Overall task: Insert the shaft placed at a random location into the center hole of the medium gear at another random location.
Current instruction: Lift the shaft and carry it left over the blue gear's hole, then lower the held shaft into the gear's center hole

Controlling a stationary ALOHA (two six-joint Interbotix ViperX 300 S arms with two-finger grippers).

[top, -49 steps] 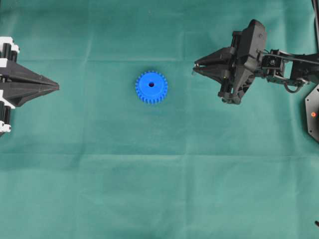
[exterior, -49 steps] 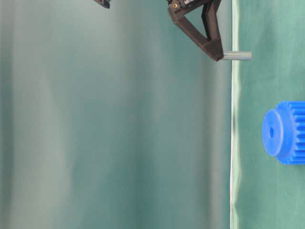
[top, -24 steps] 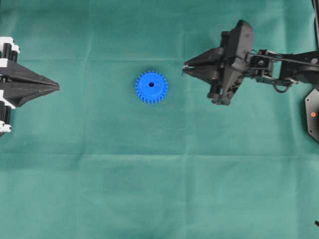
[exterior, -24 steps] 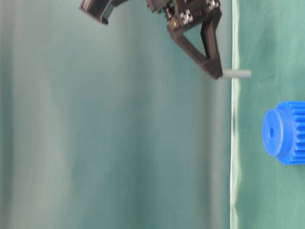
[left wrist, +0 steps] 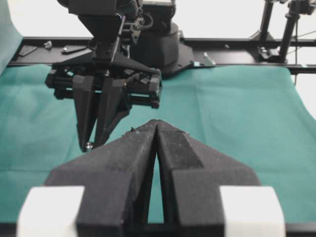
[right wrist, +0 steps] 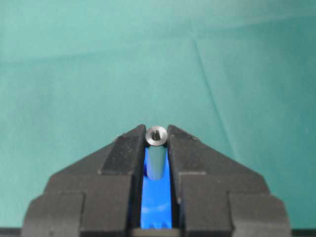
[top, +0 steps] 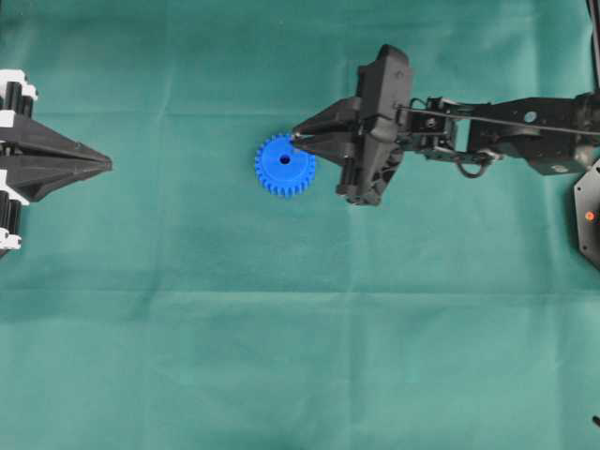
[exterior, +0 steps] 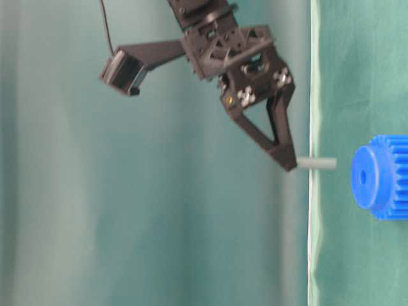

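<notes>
worktop (top: 281,356): covered by a green cloth with faint fold creases, filling the overhead view
gear (top: 284,165): 1 blue toothed wheel lying flat on the cloth, left of centre, hub up
hole (top: 285,158): small, dark, in the middle of the hub
black plate (top: 588,214): at the right edge, with 1 red dot

A robot test bench in a lab

We see a green cloth (top: 281,356) over the table, black rails (left wrist: 237,43) behind, and two robot arms.
</notes>
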